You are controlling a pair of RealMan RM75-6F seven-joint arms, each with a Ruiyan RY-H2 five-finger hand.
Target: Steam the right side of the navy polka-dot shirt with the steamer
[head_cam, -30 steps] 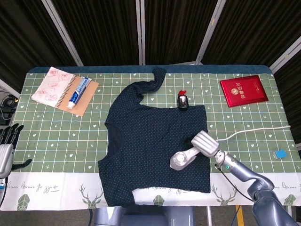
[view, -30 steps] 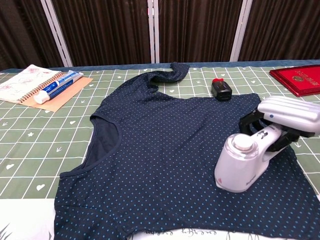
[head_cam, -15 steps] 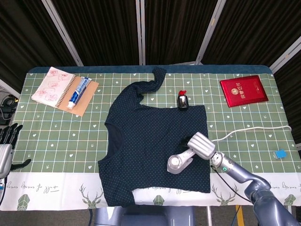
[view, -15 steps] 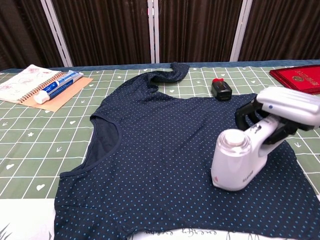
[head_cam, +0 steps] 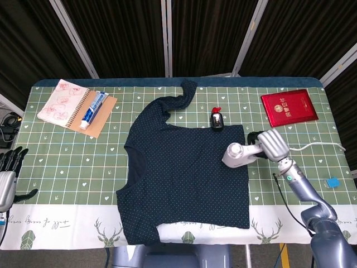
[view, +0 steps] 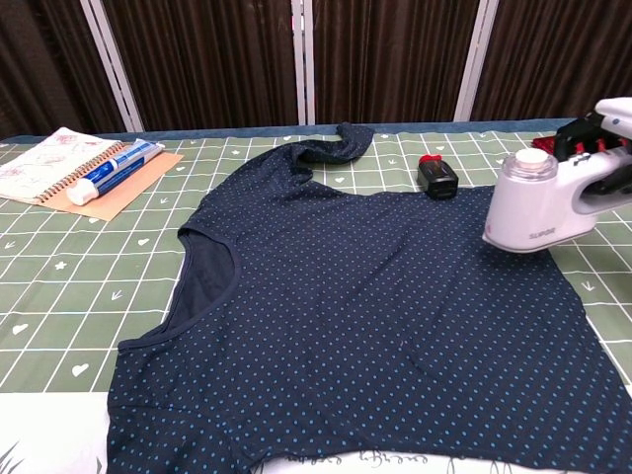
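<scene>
The navy polka-dot shirt (head_cam: 187,170) (view: 346,316) lies flat in the middle of the table, one sleeve reaching toward the far edge. My right hand (head_cam: 272,144) (view: 604,148) grips the white steamer (head_cam: 239,154) (view: 538,204) by its handle. The steamer's head is held above the shirt's right edge, near the far right corner of the fabric. Its white cord (head_cam: 315,147) trails off to the right. My left hand (head_cam: 8,167) hangs off the table's left edge, fingers apart and holding nothing.
A small black and red object (head_cam: 216,120) (view: 436,178) sits just beyond the shirt. A red booklet (head_cam: 289,107) lies at the far right. A spiral notebook (head_cam: 63,103) with a toothpaste tube (head_cam: 93,109) lies at the far left. A small blue item (head_cam: 333,182) is at the right edge.
My right hand has carried the steamer from the shirt's near right area up and away to the far right edge of the fabric. The left hand has not moved.
</scene>
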